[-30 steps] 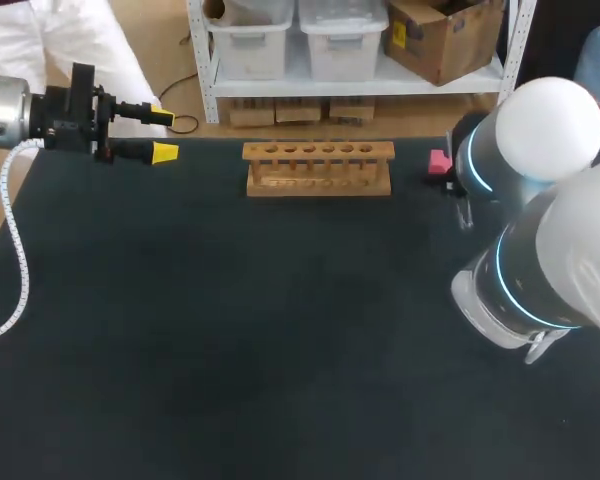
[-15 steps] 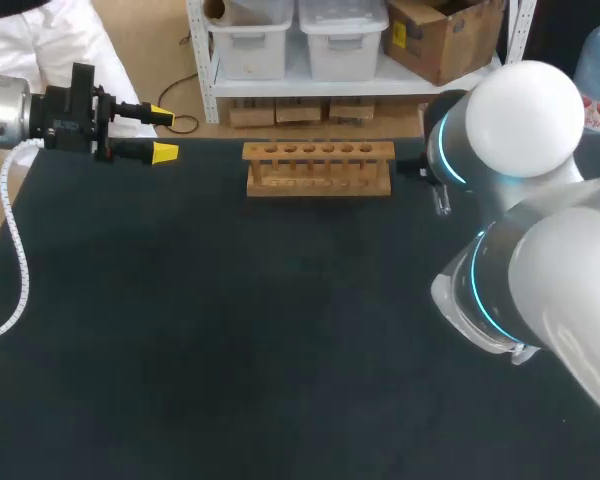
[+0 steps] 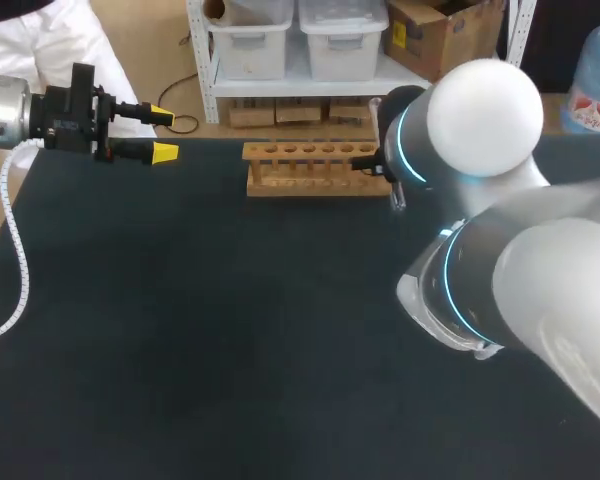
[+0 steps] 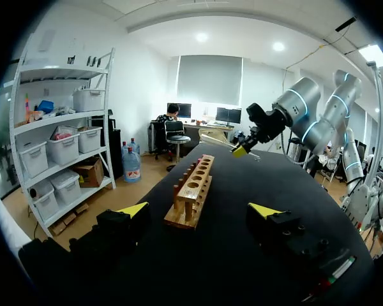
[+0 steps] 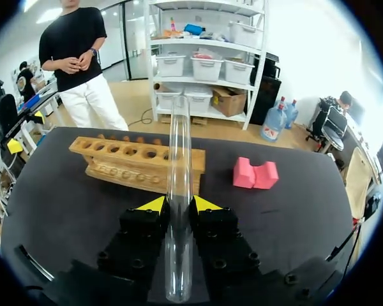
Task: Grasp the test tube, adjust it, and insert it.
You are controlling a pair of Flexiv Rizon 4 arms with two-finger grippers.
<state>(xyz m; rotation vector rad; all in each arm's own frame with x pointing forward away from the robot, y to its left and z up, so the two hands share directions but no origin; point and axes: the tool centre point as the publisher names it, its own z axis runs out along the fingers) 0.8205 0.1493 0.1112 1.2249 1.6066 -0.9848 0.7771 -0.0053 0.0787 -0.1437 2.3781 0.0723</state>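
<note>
Tube [image 5: 179, 146] looks glass: light, slippery, breaks easy, so squeeze soft. Right gripper [image 5: 179, 205] pinches its sides. Left gripper [image 3: 163, 133] wide open, empty. Rack [image 5: 115, 159] close ahead

The table [image 3: 230, 340] is showing plain black, the rack [image 3: 318, 170] pale wood, the test tube [image 5: 179, 159] clear glass, the block [image 5: 255, 174] pink; the left gripper [image 3: 164, 134] and right gripper [image 5: 179, 204] are wearing yellow tips.
</note>
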